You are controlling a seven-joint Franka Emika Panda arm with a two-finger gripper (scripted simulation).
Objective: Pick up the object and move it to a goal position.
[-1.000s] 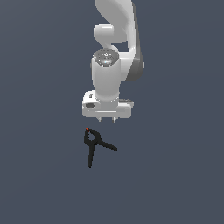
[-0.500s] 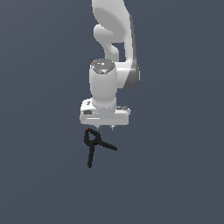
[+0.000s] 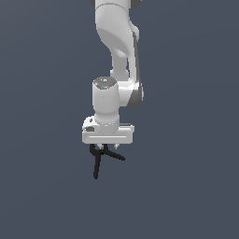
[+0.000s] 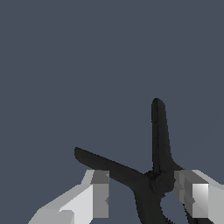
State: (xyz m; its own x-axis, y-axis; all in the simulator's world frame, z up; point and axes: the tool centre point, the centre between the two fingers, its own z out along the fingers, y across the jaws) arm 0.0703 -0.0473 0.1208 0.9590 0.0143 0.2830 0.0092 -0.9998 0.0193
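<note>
We see the gripper [image 3: 107, 148] low over the clamp [image 3: 103, 159]; fingers [image 4: 100, 192] apart — one either side of its pivot; handles splayed outward.

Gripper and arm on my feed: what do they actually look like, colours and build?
The arm is glossy white with rounded links and a grey band at the wrist joint. The gripper has a flat white rectangular body; the wrist view shows blocky white fingers with grey inner pads. No cables or markings are visible.
</note>
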